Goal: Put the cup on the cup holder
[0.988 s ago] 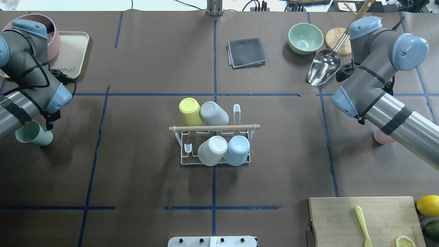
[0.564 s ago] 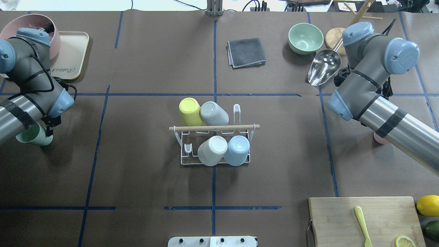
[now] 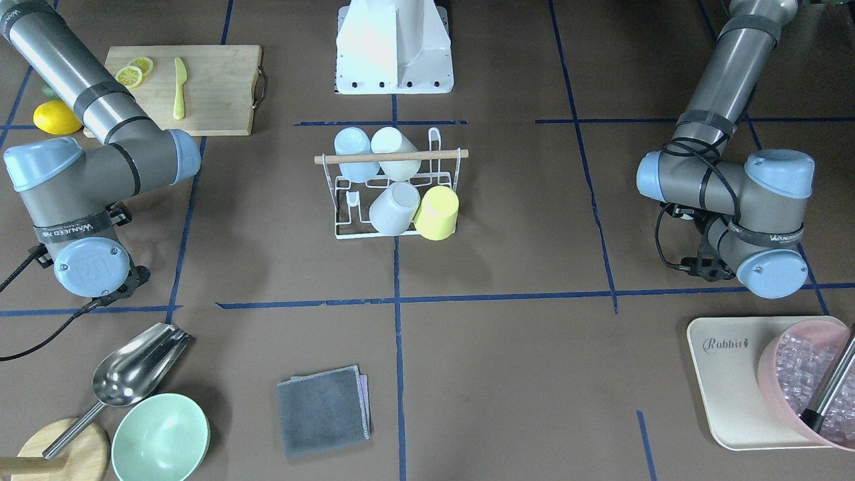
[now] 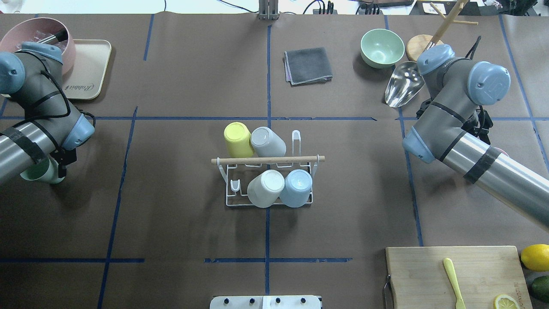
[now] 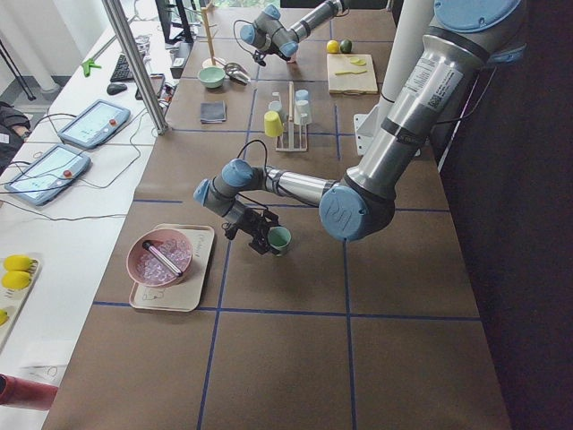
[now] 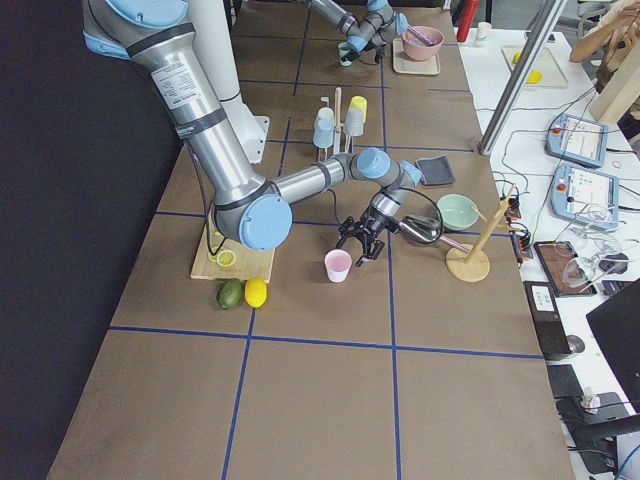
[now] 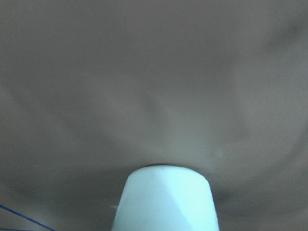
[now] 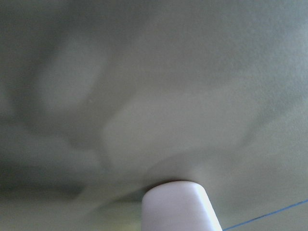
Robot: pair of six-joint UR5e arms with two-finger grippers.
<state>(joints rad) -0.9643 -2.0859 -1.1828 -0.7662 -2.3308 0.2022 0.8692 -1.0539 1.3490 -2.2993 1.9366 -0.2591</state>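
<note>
Both my arms have shifted over the last second while nothing on the rack has. My left tool (image 5: 266,240) has drawn in over the mint-green cup (image 4: 39,175), which now mostly hides under my forearm. My right tool (image 6: 362,240) has swung across the pink cup (image 6: 338,265), leaving only a sliver of it seen from overhead. Each wrist camera shows its cup low and centred, so I judge both tools are closing in for a pick-up. Both tools are wide open and not yet holding anything.

Both cups stand upright on the table (image 4: 180,223), the green one at 9 o'clock of the cup holder (image 4: 268,160), the pink one at 3 o'clock, well apart from it. The holder carries a yellow cup (image 4: 238,139), grey cup (image 4: 268,142), white cup (image 4: 266,188) and blue cup (image 4: 297,187). Two prongs are free, at its 1 o'clock (image 4: 296,139) and 7 o'clock (image 4: 234,185).

The table is brown with blue tape lines. A grey cloth (image 4: 308,65), green bowl (image 4: 381,48) and steel scoop (image 4: 403,88) lie towards 12 to 1 o'clock, a cutting board (image 4: 454,274) at 5 o'clock. White benches with tablets (image 5: 67,148) stand beyond.
</note>
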